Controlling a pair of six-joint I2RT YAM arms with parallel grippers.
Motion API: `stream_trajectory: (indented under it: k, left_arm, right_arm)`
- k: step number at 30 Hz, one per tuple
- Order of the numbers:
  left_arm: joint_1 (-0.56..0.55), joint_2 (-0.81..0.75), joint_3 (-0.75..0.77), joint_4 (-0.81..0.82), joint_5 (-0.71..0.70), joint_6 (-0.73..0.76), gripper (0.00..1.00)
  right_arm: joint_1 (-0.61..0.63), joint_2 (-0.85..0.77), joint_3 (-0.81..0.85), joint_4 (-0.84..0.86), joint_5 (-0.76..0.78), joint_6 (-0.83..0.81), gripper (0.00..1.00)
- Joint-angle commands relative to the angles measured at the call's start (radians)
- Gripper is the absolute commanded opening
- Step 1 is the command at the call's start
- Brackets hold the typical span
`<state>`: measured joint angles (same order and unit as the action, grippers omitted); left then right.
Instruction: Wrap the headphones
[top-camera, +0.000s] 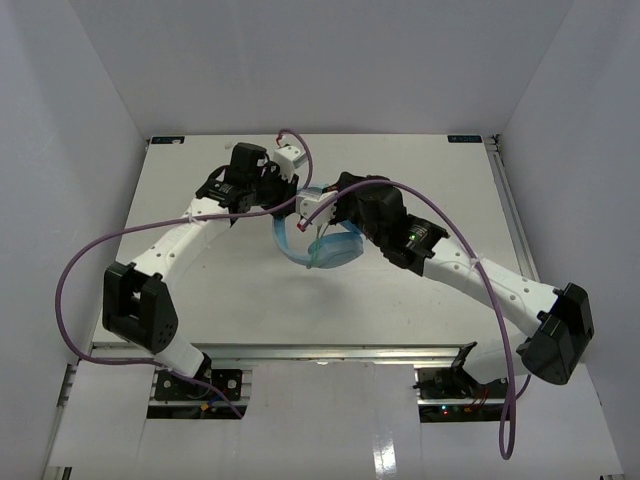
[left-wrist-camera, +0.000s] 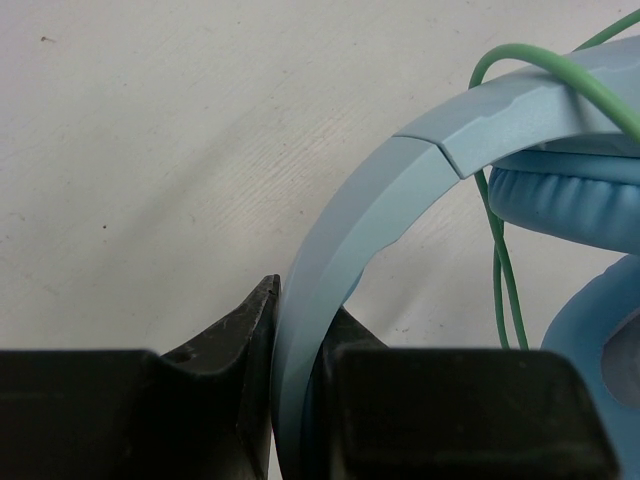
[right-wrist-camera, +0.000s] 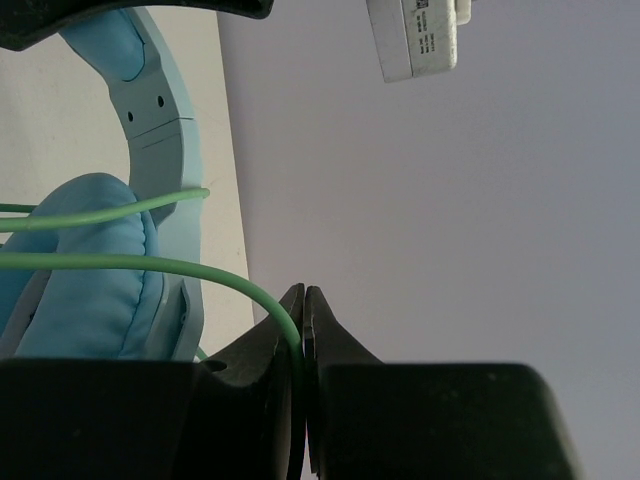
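The light blue headphones (top-camera: 325, 245) hang between the two arms above the middle of the table. My left gripper (top-camera: 283, 205) is shut on the curved headband (left-wrist-camera: 350, 240), which runs up and right to a padded ear cup (left-wrist-camera: 560, 195). The thin green cable (left-wrist-camera: 500, 270) loops over the headband and hangs beside the cup. My right gripper (top-camera: 322, 210) is shut on the green cable (right-wrist-camera: 150, 265), which runs left across an ear cup (right-wrist-camera: 80, 270) and the headband (right-wrist-camera: 160, 110).
Thick purple robot cables (top-camera: 100, 260) arc over both arms. The white table (top-camera: 240, 290) is bounded by grey walls on three sides, with a metal rail at its near edge (top-camera: 320, 352). The left wrist's white connector (right-wrist-camera: 415, 40) shows above the right gripper.
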<state>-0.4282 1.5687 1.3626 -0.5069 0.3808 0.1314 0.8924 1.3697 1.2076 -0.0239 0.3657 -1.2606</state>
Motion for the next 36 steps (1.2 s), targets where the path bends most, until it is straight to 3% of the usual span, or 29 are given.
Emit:
stream_trajectory:
  k: [1,6,11,18,36]
  left_arm:
    - [-0.016,-0.099,-0.01,-0.003,0.107,0.0,0.0]
    - [-0.023,-0.084,0.001,-0.019,0.099,-0.011,0.0]
    - [-0.023,-0.063,0.025,-0.048,0.099,-0.02,0.0]
    - [-0.023,-0.041,0.061,-0.091,0.077,-0.028,0.0]
    - [-0.023,-0.025,0.085,-0.158,0.024,-0.033,0.0]
  right_arm:
    - [-0.034,0.016,0.005,0.056,-0.027,0.005,0.08]
    - [-0.042,0.023,0.005,0.054,-0.048,0.013,0.11]
    - [-0.055,0.023,-0.019,0.054,-0.061,-0.002,0.26]
    - [-0.06,0.017,-0.041,0.052,-0.072,-0.015,0.34]
    - [-0.075,0.019,-0.049,0.056,-0.061,-0.088,0.8]
